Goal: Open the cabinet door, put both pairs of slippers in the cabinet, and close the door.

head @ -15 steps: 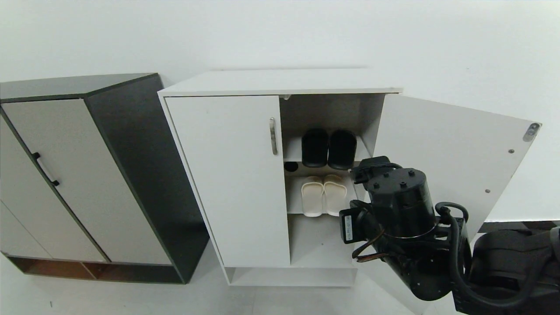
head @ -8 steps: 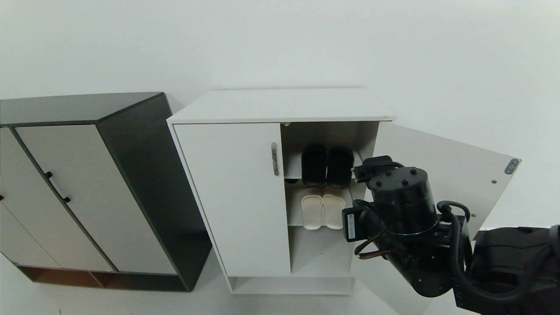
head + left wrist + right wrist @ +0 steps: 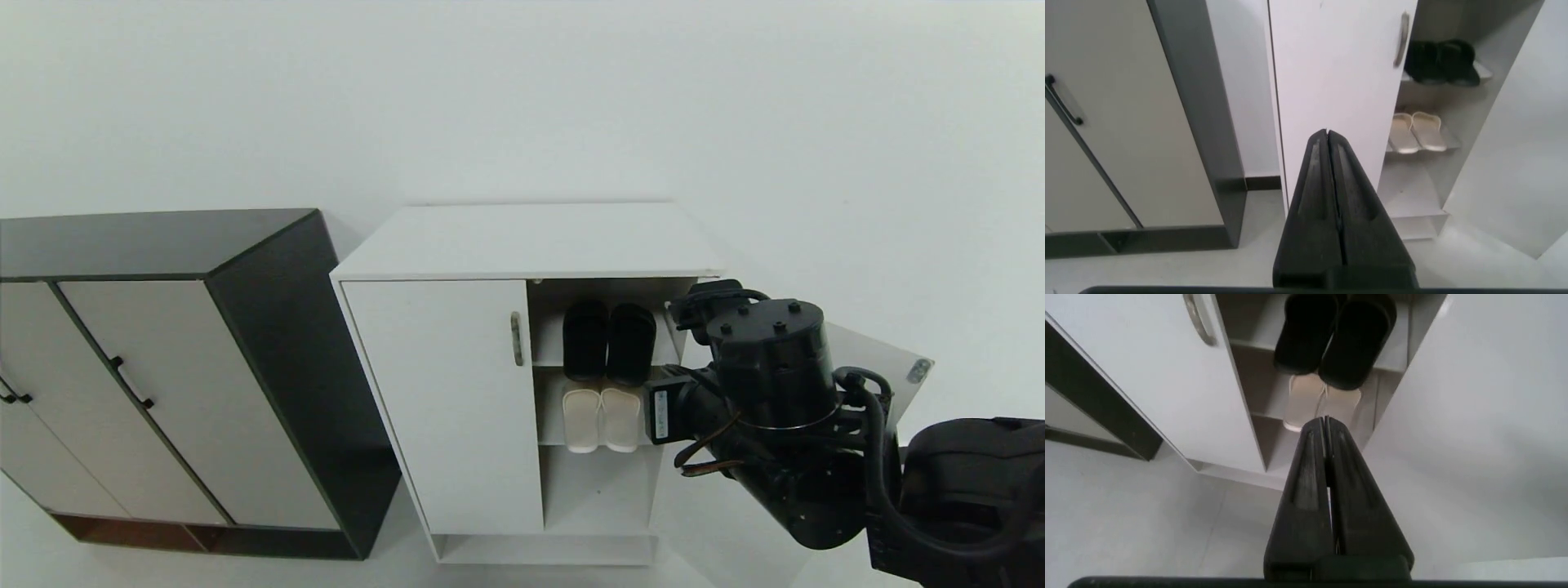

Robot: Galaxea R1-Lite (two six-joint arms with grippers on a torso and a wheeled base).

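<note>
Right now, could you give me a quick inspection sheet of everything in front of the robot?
Surface: pale floor under the cabinets.
Job's things: white cabinet, right door open; black slippers on upper shelf, white slippers on shelf below.
Clutter: nothing seen.
Grippers: left gripper and right gripper shut, empty.
Cables: black cable looped along right arm.
Surroundings: dark cabinet at its left; white wall behind.
</note>
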